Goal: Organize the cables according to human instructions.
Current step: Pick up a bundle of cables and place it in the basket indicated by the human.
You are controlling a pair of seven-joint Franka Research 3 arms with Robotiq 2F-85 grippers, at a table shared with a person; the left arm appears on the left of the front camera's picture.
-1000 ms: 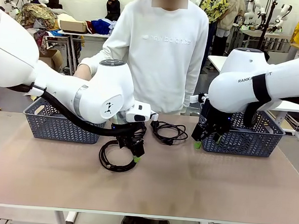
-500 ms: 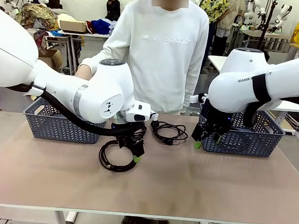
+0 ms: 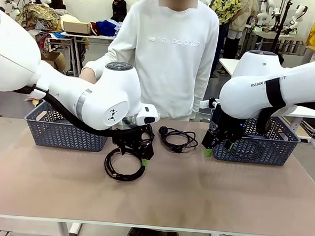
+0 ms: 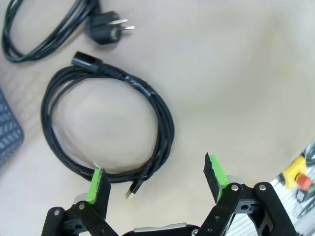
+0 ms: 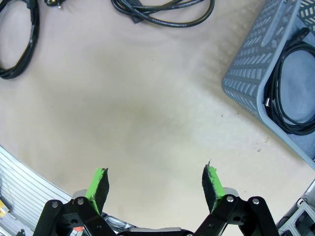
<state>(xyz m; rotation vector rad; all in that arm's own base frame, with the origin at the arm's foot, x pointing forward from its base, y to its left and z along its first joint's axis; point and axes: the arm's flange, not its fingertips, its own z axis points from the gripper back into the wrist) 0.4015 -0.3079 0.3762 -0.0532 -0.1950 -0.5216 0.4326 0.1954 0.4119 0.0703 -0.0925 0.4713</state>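
A coiled black cable (image 3: 123, 169) lies on the table left of centre. My left gripper (image 3: 140, 156) hangs open just over its right edge. In the left wrist view this cable (image 4: 165, 118) runs as a loop between and beyond the green fingertips of the left gripper (image 4: 156, 174), apart from them. A second cable (image 3: 178, 138) with its plug (image 4: 106, 30) lies farther back at the centre. My right gripper (image 3: 218, 149) stands open above bare table beside the right basket; the right gripper (image 5: 156, 178) holds nothing. A third cable (image 5: 290, 88) lies coiled inside that basket.
Two dark blue-grey lattice baskets stand at the back: one on the left (image 3: 55, 136), one on the right (image 3: 262, 151). A person in a white sweater (image 3: 171, 60) stands at the far edge. The front half of the table is bare.
My left wrist has turned a little and shifted slightly over the coiled cable. The right arm and the cables have stayed where they were.
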